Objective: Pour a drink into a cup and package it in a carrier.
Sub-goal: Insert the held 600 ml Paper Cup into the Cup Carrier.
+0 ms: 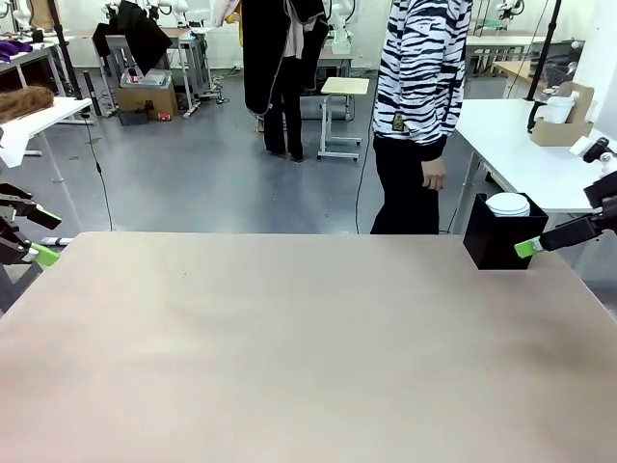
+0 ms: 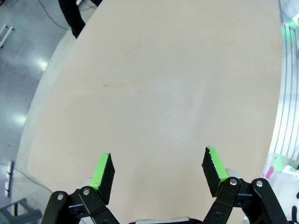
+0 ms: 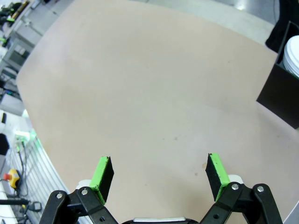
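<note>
My left gripper (image 1: 43, 234) hangs at the table's left edge, its jaws open with nothing between them (image 2: 159, 170). At the right edge my right gripper (image 3: 159, 170) is open too, over bare tabletop; one green pad (image 1: 525, 249) pokes in beside the black box. What looks like the tan cardboard carrier (image 1: 561, 123) stands far off on a white side table behind right, with something white in it. The drink and its pitcher are out of view, and I cannot pick out the tall cup.
A black square box (image 1: 503, 236) holding white paper cups (image 1: 508, 204) sits at the table's far right corner (image 3: 280, 88). A person in a striped top (image 1: 419, 87) stands at the far side, one hand (image 1: 436, 177) hanging down. The tan tabletop (image 1: 289, 338) spreads wide.
</note>
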{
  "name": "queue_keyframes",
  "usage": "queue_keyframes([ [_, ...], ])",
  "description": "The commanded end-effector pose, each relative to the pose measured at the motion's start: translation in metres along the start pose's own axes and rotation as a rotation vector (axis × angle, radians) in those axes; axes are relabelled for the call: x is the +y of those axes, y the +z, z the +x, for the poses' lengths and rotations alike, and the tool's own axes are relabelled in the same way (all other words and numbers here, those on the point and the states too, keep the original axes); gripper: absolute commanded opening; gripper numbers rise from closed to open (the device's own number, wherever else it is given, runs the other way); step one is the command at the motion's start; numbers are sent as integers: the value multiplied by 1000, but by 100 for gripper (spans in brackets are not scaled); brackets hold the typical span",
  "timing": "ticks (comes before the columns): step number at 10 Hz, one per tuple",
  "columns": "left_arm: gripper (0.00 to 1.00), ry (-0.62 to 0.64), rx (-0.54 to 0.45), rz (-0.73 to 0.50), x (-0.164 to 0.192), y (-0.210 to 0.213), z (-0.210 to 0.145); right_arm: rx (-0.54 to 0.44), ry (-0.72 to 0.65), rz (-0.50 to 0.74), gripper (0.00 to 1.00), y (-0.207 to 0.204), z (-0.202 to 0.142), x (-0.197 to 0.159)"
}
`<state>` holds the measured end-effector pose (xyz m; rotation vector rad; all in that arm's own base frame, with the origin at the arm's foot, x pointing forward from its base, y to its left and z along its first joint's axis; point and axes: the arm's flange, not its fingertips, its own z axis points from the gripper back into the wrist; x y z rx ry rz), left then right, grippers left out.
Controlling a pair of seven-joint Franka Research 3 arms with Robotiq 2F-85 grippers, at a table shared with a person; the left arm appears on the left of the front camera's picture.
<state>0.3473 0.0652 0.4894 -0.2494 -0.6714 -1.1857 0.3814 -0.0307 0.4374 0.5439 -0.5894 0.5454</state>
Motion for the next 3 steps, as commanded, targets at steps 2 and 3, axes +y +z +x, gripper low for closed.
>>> queue_keyframes([
  [2,94,0,-20,-7,1,0,1,1,7,-10,100,-2,-3,-3],
  [3,94,0,-20,-7,1,0,1,1,7,-10,100,-2,-3,-3],
])
